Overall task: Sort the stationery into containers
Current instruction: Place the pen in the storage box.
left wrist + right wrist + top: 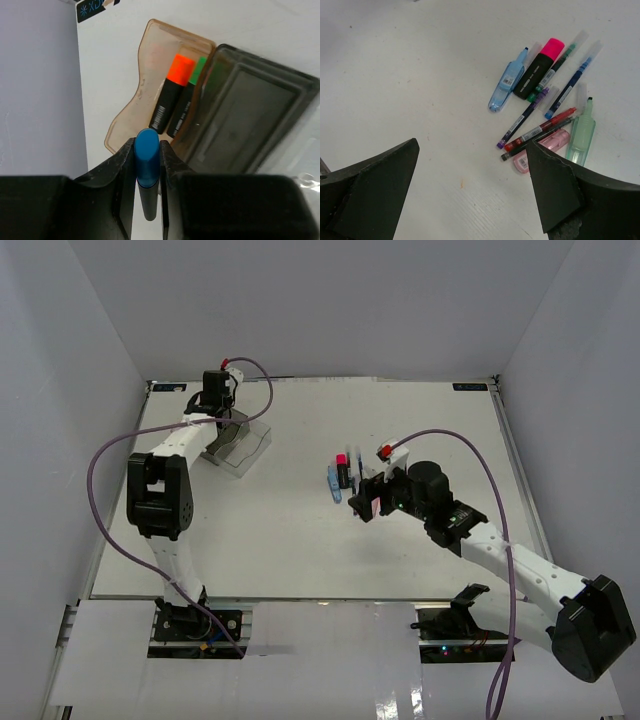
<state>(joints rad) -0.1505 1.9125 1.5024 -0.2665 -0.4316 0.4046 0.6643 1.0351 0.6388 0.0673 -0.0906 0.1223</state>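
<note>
My left gripper (147, 150) is shut on a black highlighter with a blue cap (147, 162) and holds it just above the near rim of the amber compartment (125, 114) of the organiser tray (250, 452). An orange-capped highlighter (172, 90) and a green-capped one (192, 87) lie in that compartment. The smoky grey compartment (280, 75) beside it holds nothing. My right gripper (472, 145) is open and empty over the table, just short of a pile of stationery (340, 476): a pink-capped highlighter (540, 67), pastel blue (507, 85), pink (542, 147) and mint (582, 132) ones, and several thin pens (540, 129).
The tray stands at the back left of the white table (300, 540), near the left wall (60, 440). In the top view my left gripper (222, 410) is over it and my right gripper (365, 502) is at mid-table. A clear compartment edge (305, 165) shows at the right.
</note>
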